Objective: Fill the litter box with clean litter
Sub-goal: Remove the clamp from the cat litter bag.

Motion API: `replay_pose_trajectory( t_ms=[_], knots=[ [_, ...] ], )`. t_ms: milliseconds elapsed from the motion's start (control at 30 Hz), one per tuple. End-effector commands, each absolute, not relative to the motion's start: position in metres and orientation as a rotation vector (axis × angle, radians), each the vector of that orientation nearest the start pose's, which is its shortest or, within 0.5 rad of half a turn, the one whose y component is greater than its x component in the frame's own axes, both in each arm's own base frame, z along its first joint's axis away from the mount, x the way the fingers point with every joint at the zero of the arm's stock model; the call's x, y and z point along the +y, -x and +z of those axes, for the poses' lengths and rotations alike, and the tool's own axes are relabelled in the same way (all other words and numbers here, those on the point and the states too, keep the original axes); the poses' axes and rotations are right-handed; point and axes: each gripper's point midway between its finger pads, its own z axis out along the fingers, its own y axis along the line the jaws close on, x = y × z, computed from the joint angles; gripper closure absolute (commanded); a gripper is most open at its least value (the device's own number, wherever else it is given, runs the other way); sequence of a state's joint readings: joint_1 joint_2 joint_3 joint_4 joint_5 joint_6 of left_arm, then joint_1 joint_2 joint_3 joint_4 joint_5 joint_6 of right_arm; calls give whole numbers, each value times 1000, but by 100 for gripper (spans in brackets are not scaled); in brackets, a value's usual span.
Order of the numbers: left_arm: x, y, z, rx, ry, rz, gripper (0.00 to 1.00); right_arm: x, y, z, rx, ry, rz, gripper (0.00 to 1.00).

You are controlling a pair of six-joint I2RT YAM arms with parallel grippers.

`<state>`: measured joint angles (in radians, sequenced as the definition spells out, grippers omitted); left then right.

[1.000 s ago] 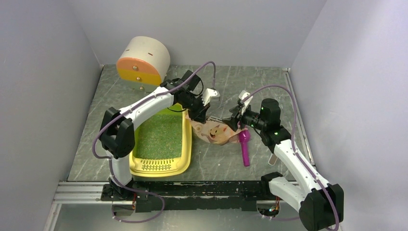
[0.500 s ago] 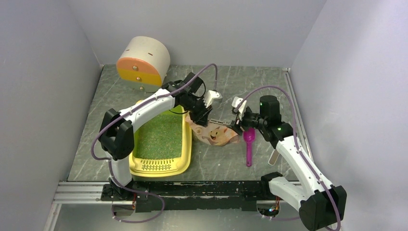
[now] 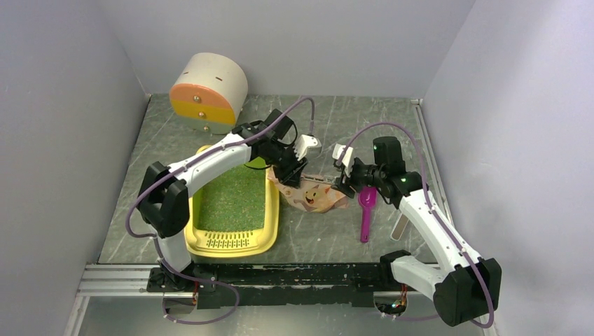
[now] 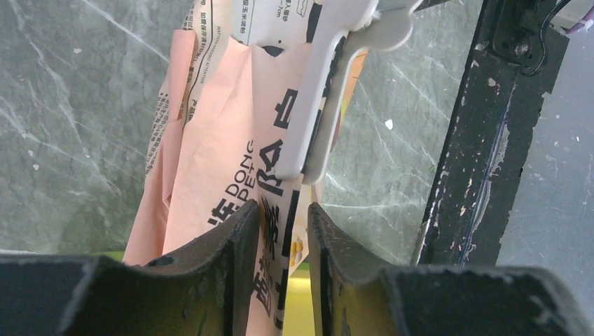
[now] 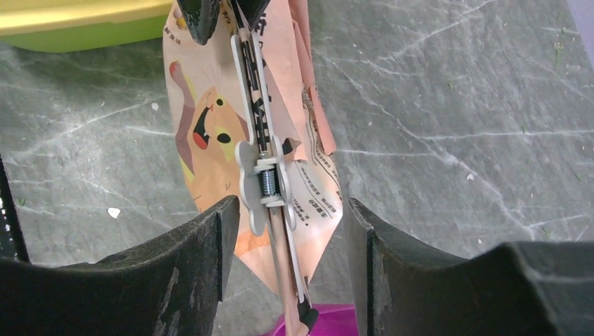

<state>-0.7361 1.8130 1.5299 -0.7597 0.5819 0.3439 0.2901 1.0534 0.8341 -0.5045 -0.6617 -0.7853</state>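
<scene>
The yellow litter box point(image 3: 274, 210) lies left of centre, its floor covered with green clean litter point(image 3: 235, 199). A pink-beige printed bag point(image 3: 316, 197) rests on the table beside its right rim. A white spring clip point(image 5: 262, 183) is on the bag. My left gripper point(image 3: 288, 173) is at the bag's far left end. In the left wrist view the left gripper point(image 4: 282, 210) is open, the bag point(image 4: 224, 140) lying against one finger with a gap to the other. My right gripper point(image 5: 291, 206) is open, straddling the clip without touching it.
A magenta scoop point(image 3: 365, 210) lies right of the bag, under my right wrist. A white cylinder with an orange end point(image 3: 208, 87) stands at the back left. Grey walls close in three sides. A black rail point(image 3: 294, 274) runs along the near edge.
My left gripper's jaws have parted from the bag. The bag has hardly moved. My right arm has come down a little.
</scene>
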Motion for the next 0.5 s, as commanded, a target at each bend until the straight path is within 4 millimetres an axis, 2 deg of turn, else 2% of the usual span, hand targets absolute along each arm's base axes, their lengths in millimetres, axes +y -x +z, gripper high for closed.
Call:
replay_pose_trajectory(
  t_ms=[0, 100, 333, 467],
  knots=[
    [-342, -245, 158, 2086, -1493, -898, 64, 175, -257, 189, 1580, 1382, 506, 41],
    [-341, -246, 159, 2087, -1486, -891, 63, 180, -255, 190, 1559, 1394, 537, 42],
    [-340, -245, 160, 2094, -1479, -891, 64, 184, -254, 187, 1558, 1400, 575, 53],
    [-341, -245, 161, 2093, -1471, -898, 65, 185, -253, 186, 1560, 1393, 591, 56]
  ],
)
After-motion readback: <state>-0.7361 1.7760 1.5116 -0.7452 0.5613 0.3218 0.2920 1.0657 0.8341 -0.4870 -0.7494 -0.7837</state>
